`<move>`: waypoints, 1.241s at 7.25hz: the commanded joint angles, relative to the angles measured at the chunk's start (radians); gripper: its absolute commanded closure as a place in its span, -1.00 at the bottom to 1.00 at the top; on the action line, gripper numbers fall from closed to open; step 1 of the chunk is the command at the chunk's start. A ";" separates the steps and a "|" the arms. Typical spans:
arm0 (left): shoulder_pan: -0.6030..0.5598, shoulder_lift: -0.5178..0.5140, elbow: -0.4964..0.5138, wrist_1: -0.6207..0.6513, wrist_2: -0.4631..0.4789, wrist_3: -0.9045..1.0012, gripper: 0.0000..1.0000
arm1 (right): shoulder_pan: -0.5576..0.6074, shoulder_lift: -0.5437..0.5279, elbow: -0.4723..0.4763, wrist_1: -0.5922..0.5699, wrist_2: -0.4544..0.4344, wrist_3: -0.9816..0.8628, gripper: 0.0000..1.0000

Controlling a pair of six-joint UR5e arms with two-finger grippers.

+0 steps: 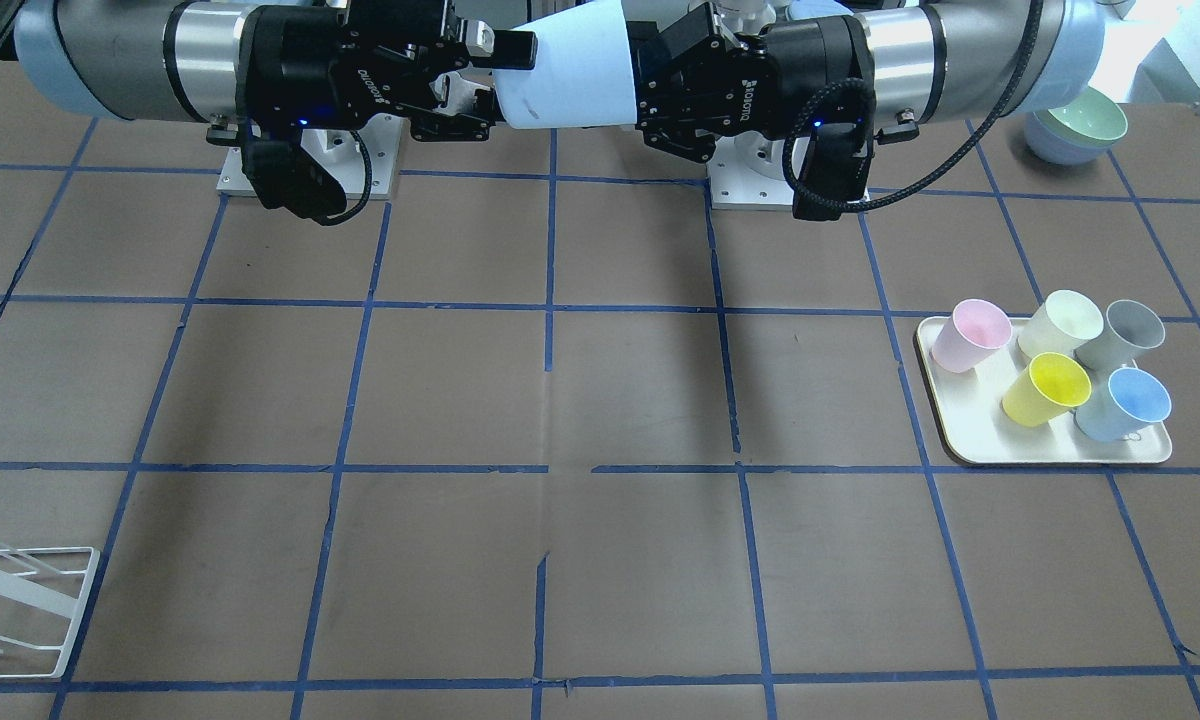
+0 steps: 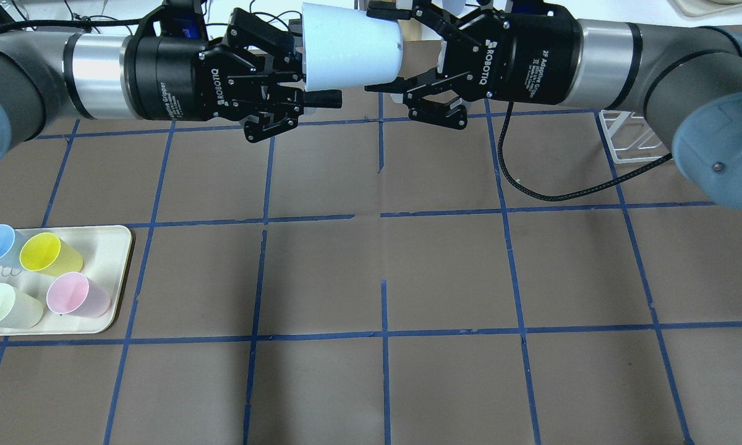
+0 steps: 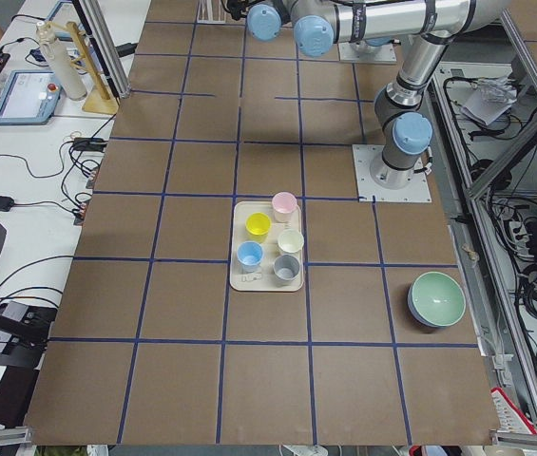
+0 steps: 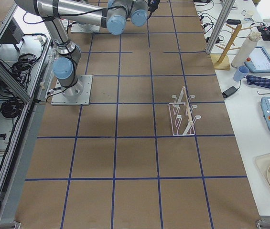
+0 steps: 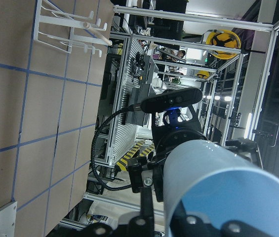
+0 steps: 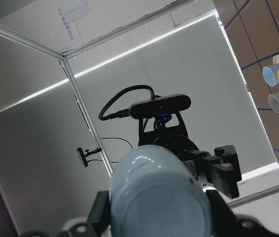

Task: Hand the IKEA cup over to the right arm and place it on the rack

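"ROBOTIQ" stands in white on the black bodies of the left pincer (image 2: pixel 312 62) and the right pincer (image 2: pixel 383 49), with "2F Adaptive Gripper" on the right one's cuff and "Adaptive Gripper" on the left's.

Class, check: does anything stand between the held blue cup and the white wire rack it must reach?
Nothing visible does. The IKEA cup hangs between the left gripper and right gripper; the rack stands alone on the right gripper's side. The tray lies on the opposite side.
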 commanded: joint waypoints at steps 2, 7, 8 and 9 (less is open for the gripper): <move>0.002 0.001 0.002 0.002 0.001 -0.046 -1.00 | -0.059 0.003 -0.008 -0.010 -0.003 0.000 1.00; -0.001 0.002 0.018 0.419 0.411 -0.535 -1.00 | -0.239 0.000 -0.019 -0.018 -0.132 0.005 1.00; -0.003 0.005 0.022 0.446 0.582 -0.534 -1.00 | -0.246 0.002 -0.038 -0.018 -0.266 0.004 1.00; -0.009 0.001 0.028 0.490 0.771 -0.525 -1.00 | -0.252 0.005 -0.054 -0.019 -0.388 0.002 1.00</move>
